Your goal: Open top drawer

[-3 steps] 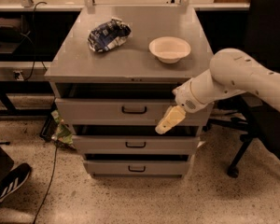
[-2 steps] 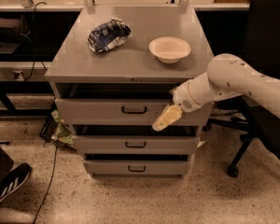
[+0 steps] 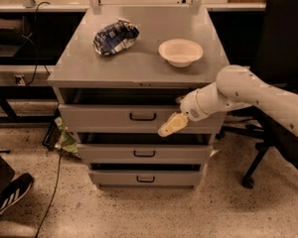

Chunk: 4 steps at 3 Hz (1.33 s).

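Observation:
The top drawer (image 3: 99, 118) is the widest grey drawer of the cabinet, just under the cabinet top, with a small dark bar handle (image 3: 142, 116) at its centre. A dark gap shows above its front. My gripper (image 3: 172, 125), cream-coloured at the end of the white arm (image 3: 248, 90), straddles the drawer's front, one finger in the gap behind it and the other in front, a little right of and slightly below the handle. It does not touch the handle. Two narrower grey drawers (image 3: 144, 153) sit below.
On the cabinet top (image 3: 139, 63) lie a crumpled blue-and-white bag (image 3: 114, 36) and a white bowl (image 3: 181, 51). A black office chair (image 3: 283, 43) stands at the right. A black shoe (image 3: 7, 196) and a floor cable (image 3: 50, 192) are at the lower left.
My gripper has moved a little to the left along the top drawer's front, closer to the handle. The drawers have not moved.

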{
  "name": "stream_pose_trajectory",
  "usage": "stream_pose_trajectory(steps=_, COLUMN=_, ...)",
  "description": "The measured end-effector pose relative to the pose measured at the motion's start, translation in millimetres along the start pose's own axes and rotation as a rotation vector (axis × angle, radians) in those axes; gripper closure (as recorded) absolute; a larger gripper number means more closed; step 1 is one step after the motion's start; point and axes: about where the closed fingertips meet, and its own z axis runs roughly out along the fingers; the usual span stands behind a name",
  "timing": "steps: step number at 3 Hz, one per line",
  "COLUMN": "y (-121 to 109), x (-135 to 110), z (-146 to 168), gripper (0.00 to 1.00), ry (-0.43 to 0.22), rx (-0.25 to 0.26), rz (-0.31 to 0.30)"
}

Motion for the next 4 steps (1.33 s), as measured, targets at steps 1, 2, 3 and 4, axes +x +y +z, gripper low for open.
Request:
stream_pose_trajectory(steps=1, y=4.3, x=5.9, z=5.4, gripper=0.39, ry=0.002, rx=-0.012, rz=0.012)
stream_pose_trajectory(steps=2, y=4.6, x=0.6, z=-0.1, gripper=0.7, ry=0.002, rx=-0.012, rz=0.012)
stream_pose_trajectory(steps=3, y=4.7, x=-2.0, z=-2.8, gripper=0.93, ry=0.002, rx=-0.012, rz=0.012)
stream_pose_trajectory(steps=4, y=4.9, x=-1.6, z=-3.1, gripper=0.93, ry=0.002, rx=-0.012, rz=0.013)
